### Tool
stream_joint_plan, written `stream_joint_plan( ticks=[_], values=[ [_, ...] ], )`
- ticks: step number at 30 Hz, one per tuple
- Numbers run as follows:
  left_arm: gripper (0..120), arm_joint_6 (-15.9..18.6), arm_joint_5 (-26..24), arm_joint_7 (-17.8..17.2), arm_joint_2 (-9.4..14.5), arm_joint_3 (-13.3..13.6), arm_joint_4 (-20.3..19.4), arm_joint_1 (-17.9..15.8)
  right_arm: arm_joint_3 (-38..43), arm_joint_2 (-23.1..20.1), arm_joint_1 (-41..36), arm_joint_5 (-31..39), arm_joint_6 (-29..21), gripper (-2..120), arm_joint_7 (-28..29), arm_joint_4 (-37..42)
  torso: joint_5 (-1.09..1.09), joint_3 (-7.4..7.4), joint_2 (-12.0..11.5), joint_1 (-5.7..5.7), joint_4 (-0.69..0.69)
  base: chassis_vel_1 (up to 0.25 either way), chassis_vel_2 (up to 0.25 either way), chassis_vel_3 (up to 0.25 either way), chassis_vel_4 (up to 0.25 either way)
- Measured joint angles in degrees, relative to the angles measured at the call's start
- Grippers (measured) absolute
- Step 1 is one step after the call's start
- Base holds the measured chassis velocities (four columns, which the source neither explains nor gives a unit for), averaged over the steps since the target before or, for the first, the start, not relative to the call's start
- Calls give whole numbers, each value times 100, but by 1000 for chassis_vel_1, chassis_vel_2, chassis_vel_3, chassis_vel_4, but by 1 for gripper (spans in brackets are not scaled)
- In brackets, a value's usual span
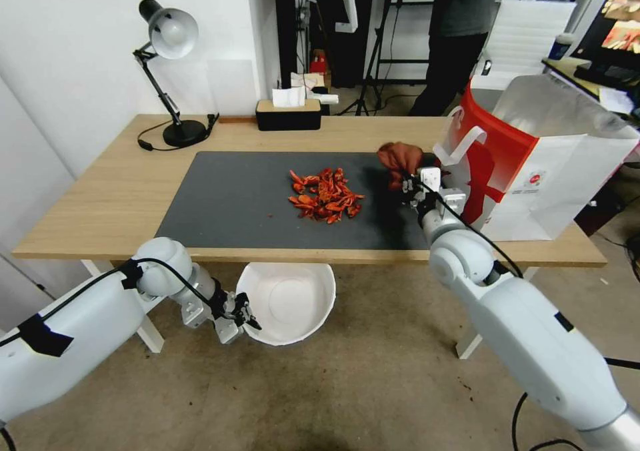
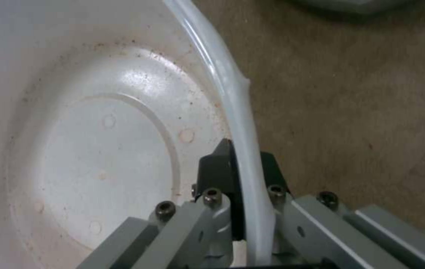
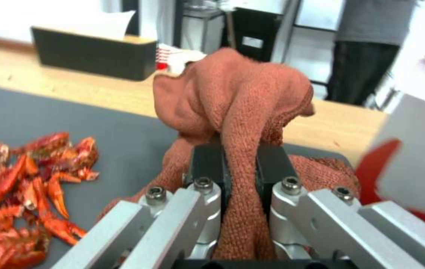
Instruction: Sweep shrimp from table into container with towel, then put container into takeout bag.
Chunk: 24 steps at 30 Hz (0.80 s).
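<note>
- Holding the bowl [image 1: 288, 302] below the table [image 1: 100, 191] edge, lower centre: your left gripper [image 1: 241, 315] pinches its rim, ready to catch.
- Your right gripper [image 1: 411, 185] clenches the towel [image 1: 399, 157], right of the shrimp [image 1: 325, 195] heap at mid-frame.

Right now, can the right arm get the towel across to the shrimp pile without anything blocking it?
Probably yes. The right gripper holds the towel over the mat's right side, and only bare dark mat lies between it and the shrimp. The takeout bag stands on its other side, away from the pile.
</note>
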Motion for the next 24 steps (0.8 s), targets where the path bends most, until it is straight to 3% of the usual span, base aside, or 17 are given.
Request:
stream_joint_plan(
  ticks=[7, 9, 14, 24],
  values=[
    [0, -56, 149, 73, -121, 247, 40, -253, -448, -173, 447, -89, 89, 5, -552, -485, 3, -1, 0, 0, -2, 0, 0, 0, 0],
    [0, -62, 149, 222, -163, 418, 116, -379, -602, -187, 591, -88, 110, 5, -713, -698, 2, -1, 0, 0, -1, 0, 0, 0, 0],
    [0, -90, 147, 469, -211, 557, 149, -528, -811, -190, 775, -71, 175, 5, -941, -980, 2, -1, 0, 0, -1, 0, 0, 0, 0],
    [0, -7, -246, 708, -372, 1073, 463, -1065, -1202, -78, 978, -61, 173, 5, -1010, -1125, 1, 0, 0, 0, 0, 0, 0, 0, 0]
  ],
)
